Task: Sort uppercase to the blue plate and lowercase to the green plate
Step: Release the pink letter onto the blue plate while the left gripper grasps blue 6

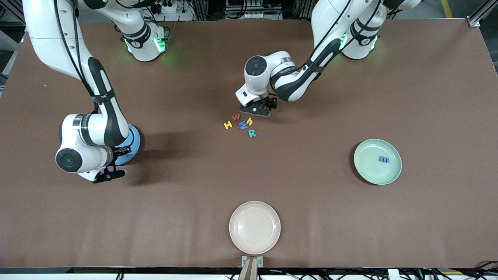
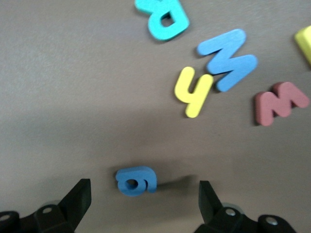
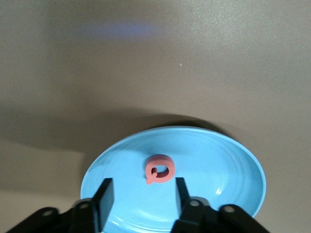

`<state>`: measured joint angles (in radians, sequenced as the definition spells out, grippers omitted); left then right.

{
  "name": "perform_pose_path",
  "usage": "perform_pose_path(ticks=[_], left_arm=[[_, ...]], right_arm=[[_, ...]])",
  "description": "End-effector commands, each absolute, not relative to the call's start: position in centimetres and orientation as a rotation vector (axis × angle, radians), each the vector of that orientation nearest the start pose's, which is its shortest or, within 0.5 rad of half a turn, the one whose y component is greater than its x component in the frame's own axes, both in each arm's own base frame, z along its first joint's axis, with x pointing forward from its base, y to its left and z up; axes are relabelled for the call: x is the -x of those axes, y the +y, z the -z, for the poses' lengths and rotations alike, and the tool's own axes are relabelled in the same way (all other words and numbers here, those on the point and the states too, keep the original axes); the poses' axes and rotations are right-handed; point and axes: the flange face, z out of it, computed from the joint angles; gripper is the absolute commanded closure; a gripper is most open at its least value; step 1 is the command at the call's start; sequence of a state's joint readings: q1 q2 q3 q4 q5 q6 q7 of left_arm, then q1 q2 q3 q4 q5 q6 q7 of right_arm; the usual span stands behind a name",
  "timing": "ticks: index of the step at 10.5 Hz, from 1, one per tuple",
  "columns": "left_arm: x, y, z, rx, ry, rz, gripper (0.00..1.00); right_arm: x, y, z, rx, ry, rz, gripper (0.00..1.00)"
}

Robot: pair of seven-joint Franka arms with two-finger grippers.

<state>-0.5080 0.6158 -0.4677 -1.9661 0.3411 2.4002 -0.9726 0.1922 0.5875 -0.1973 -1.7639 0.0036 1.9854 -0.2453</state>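
My left gripper [image 1: 258,111] hangs open just above the table with the blue g [image 2: 136,180] lying between its fingers, untouched. Beside it lie the yellow h [image 2: 193,90], blue W [image 2: 227,59], red w [image 2: 280,102], teal R [image 2: 163,18] and yellow H [image 1: 228,125]. The blue m [image 1: 384,159] rests on the green plate [image 1: 369,171]. My right gripper [image 3: 141,199] is open over the blue plate [image 3: 218,165]. The red Q [image 3: 159,169] lies on that plate, with a gap to each finger.
A cream-white plate [image 1: 255,227] sits near the table's front edge, nearer to the front camera than the letter cluster. The right arm's elbow and wrist cover most of the blue plate in the front view.
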Motion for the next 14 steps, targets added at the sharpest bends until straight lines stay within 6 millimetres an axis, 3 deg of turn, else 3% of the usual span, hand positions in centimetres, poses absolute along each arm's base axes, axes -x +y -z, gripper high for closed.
perform_pose_path(ticks=[1,5,7,8,11,12,14], left_arm=[[-34.2,-48.7,-17.2,3.075,0.263,-0.122,0.06],[-33.8,-48.1,-16.5,3.121,0.228,-0.112,0.12],[-34.0,-48.0,-16.5,3.121,0.224,-0.112,0.22],[-34.0,-47.9,-16.5,3.120,0.219,-0.111,0.35],[-34.2,-48.0,-16.6,3.123,0.212,-0.107,0.95],[-34.4,-47.9,-16.9,3.125,0.207,-0.100,1.00],[-36.2,-47.2,-19.6,3.128,0.186,-0.039,1.00]], right_arm=[[-61.8,1.1,-22.1,3.086,-0.352,-0.561,0.36],[-61.8,6.3,-23.2,3.065,-0.215,-0.525,0.38],[-61.2,11.1,-24.4,3.083,-0.114,-0.508,0.38],[-60.7,13.5,-24.6,3.086,-0.065,-0.517,0.38],[-58.6,20.6,-25.4,3.090,0.089,-0.522,0.38],[-57.8,22.9,-25.6,3.086,0.137,-0.523,0.38],[-56.2,26.8,-25.5,3.078,0.241,-0.507,0.37]])
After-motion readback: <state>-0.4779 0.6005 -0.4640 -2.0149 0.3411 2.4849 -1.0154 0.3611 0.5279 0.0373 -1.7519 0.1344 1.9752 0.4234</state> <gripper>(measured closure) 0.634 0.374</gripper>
